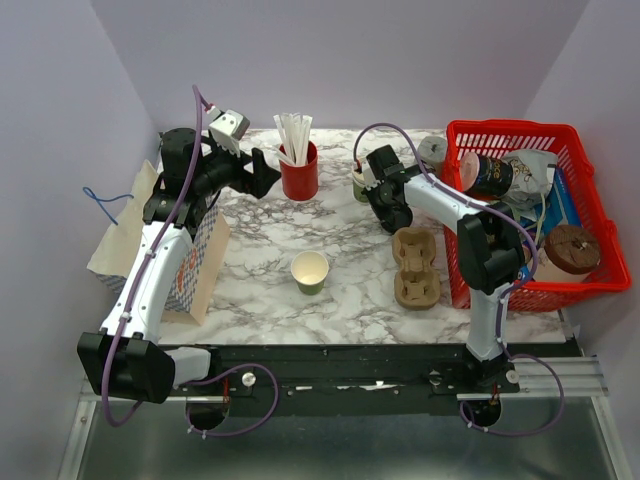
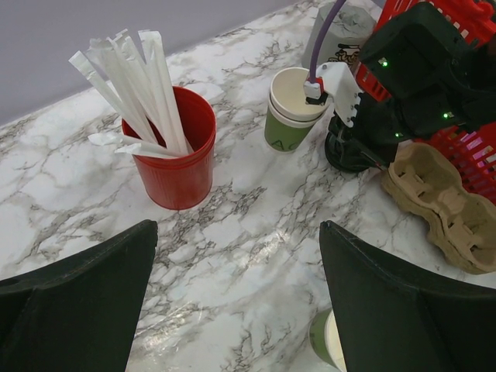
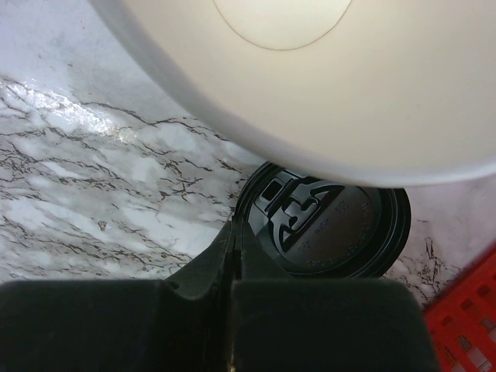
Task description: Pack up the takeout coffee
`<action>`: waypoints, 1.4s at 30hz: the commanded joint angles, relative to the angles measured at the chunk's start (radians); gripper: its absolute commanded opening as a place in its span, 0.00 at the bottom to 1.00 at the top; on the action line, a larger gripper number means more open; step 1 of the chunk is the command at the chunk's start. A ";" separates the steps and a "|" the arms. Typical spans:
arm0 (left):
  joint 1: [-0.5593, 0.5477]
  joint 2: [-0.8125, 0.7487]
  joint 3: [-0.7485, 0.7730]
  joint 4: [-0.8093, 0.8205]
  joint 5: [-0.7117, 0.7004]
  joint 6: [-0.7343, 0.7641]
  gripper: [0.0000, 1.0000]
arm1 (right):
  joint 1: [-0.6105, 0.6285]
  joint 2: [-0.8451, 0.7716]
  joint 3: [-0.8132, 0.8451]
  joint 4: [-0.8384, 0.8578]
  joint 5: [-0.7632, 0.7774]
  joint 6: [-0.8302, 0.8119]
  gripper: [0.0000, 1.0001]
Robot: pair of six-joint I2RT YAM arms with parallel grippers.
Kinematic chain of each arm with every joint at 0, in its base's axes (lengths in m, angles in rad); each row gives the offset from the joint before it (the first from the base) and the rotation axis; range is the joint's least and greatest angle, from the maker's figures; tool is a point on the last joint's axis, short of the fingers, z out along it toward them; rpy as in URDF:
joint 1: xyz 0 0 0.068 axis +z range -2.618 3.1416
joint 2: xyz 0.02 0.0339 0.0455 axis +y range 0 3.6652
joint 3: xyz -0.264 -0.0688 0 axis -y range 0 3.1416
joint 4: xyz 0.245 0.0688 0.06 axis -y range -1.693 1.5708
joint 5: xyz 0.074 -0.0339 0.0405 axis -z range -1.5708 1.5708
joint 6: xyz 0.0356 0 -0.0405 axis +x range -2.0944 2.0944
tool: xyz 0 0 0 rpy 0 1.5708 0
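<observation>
Ok so the right hand is down on the counter at the far side, fingers pinched almost together on the rim of the black lid. From the wrist cam it looks like it's nipping just the edge, nothing more. The lid lies flat at about 3 o'clock of the back cup, pretty much touching it. That cup is upright, open-topped, cream with a green band. There's a second one like it, the front cup, alone mid-counter, well apart from everything.

The left hand is spread wide and holding nothing, hanging at 9 o'clock of the red straw cup. The tray sits at 3 o'clock of the front cup, with the red basket just beyond it.

What I'd worry about:
- That grip is on a thin plastic lip. If the bite is shallow, the lid could pop out on the lift, or swing down and hang crooked.
- The hand is jammed right up against the back cup. An empty paper cup weighs nothing, so any sideways drift toward 9 o'clock could tip or shove it.
- If the lid comes up tilted, pressing it onto a rim could squash the cup instead of snapping on.
- The left hand is close to the straws, so a careless swing knocks those over.
</observation>
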 commanded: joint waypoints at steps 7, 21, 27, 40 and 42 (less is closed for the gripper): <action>0.008 -0.014 -0.025 0.036 0.032 -0.020 0.93 | 0.008 -0.024 0.008 0.011 0.017 -0.007 0.00; 0.008 -0.017 -0.051 0.043 0.066 -0.015 0.93 | 0.010 -0.167 -0.072 0.008 -0.061 -0.001 0.01; 0.006 -0.009 -0.045 0.045 0.078 -0.023 0.93 | 0.008 -0.133 -0.067 0.008 -0.121 -0.023 0.26; 0.008 0.003 -0.032 0.023 0.070 -0.017 0.93 | 0.008 -0.017 0.014 0.008 -0.108 -0.064 0.32; 0.008 0.005 -0.032 0.023 0.070 -0.017 0.93 | 0.008 -0.006 0.020 0.008 -0.098 -0.069 0.31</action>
